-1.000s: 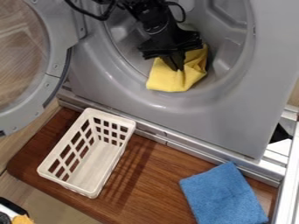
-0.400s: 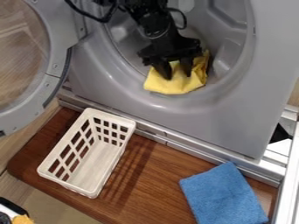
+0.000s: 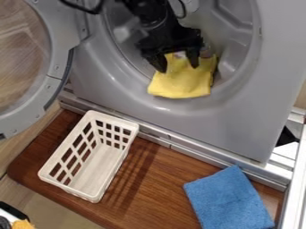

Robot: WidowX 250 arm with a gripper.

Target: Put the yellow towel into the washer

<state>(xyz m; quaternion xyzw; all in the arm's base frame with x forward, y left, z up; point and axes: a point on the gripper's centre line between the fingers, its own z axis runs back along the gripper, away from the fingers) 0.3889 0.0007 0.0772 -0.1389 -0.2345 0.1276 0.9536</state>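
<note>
The yellow towel (image 3: 181, 85) looks soft, light; pinch 1 upper fold. The claw (image 3: 179, 66), 2 fingers wide apart, grips nothing.

The gripper (image 3: 178, 68) spread its fingers and stayed about where it was, while the yellow towel (image 3: 182, 85) opened out flatter between and below them.

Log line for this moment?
gripper open at washer mouth | yellow towel on lower rim, partly inside | door open | blue cloth on board

Washer door (image 3: 58, 58) cropped left; blue cloth (image 3: 227, 197), below.
</note>
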